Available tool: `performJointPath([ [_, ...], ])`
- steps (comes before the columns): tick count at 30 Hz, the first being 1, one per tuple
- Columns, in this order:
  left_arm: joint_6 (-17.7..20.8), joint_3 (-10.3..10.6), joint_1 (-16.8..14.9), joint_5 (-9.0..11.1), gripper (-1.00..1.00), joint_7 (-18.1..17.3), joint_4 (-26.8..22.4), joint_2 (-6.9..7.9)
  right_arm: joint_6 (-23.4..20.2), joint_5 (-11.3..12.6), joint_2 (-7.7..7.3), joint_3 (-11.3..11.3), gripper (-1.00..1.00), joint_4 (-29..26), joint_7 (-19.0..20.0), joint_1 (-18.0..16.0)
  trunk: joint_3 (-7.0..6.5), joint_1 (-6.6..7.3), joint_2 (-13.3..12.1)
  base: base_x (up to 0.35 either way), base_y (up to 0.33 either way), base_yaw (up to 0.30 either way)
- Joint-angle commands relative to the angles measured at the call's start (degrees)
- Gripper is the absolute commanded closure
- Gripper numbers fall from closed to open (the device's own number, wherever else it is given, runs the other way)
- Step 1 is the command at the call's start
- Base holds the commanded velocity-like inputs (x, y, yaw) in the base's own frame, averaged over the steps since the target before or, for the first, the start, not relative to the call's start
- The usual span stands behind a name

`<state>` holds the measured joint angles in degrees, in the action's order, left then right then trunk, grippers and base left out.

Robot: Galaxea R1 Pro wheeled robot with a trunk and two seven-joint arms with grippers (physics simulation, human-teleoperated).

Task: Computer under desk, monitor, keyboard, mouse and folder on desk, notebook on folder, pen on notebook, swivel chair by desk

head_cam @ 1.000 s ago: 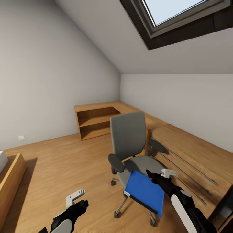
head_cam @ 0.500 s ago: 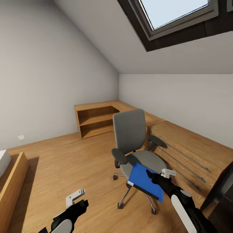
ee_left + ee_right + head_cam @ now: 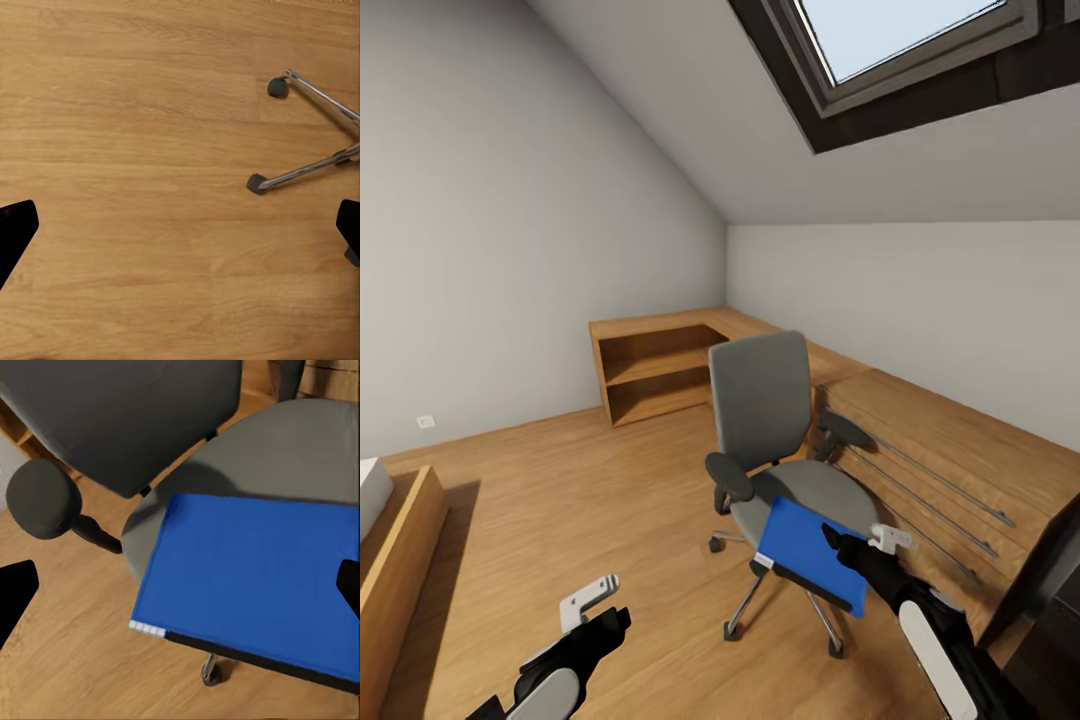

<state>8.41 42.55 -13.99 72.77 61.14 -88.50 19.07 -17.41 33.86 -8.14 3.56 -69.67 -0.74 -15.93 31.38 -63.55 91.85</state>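
Right gripper (image 3: 857, 548), jaws apart, hovers over the blue folder (image 3: 810, 565) on the chair (image 3: 765, 410), lower right; a nudge could slide it floorward. Left gripper (image 3: 598, 610) open.

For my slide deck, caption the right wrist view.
Blue folder lying on the grey swivel chair seat, seen between open fingers.

both grippers (image 3: 595, 610) (image 3: 860, 552) spread wide.
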Motion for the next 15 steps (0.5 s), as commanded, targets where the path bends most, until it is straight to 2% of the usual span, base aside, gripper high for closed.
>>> performJointPath([
  [1, 0.46, 0.02, -0.07, 0.00, -1.00, 0.31, -0.07, 0.05, -0.19, 1.19, -0.04, -0.46, -1.00, 0.06, -0.03, -0.02, 0.25, -0.22, 0.45, 0.000, 0.000, 0.000],
  [4, 0.46, -0.15, -0.07, 0.00, -1.00, 0.31, -0.03, 0.07, -0.17, 4.25, -0.11, -2.01, -1.00, 0.32, 0.11, 0.33, 0.79, -0.88, 1.65, 0.000, 0.000, 0.000],
  [9, 0.46, -0.22, -0.07, 0.00, -1.00, 0.26, -0.01, 0.08, -0.27, 7.71, -0.86, -4.44, -1.00, 0.44, 0.25, 0.80, 1.68, -1.98, 3.66, 0.000, 0.000, 0.000],
  [10, 0.46, -0.21, -0.07, 0.00, -1.00, 0.24, -0.01, 0.08, -0.30, 9.41, -1.19, -5.65, -1.00, 0.46, 0.30, 1.02, 1.86, -2.20, 4.06, 0.000, 0.000, 0.000],
  [11, 0.46, -0.20, -0.07, 0.02, -1.00, 0.23, -0.01, 0.09, -0.37, 13.68, -1.61, -8.89, -1.00, 0.48, 0.35, 2.00, 2.04, -2.42, 4.46, 0.000, 0.000, 0.000],
  [15, 0.46, -0.15, -0.07, 0.01, -1.00, 0.31, -0.01, 0.05, -0.56, 16.97, -1.87, -11.66, -1.00, 0.49, 0.37, 2.69, 2.76, -3.30, 6.07, 0.000, 0.000, 0.000],
])
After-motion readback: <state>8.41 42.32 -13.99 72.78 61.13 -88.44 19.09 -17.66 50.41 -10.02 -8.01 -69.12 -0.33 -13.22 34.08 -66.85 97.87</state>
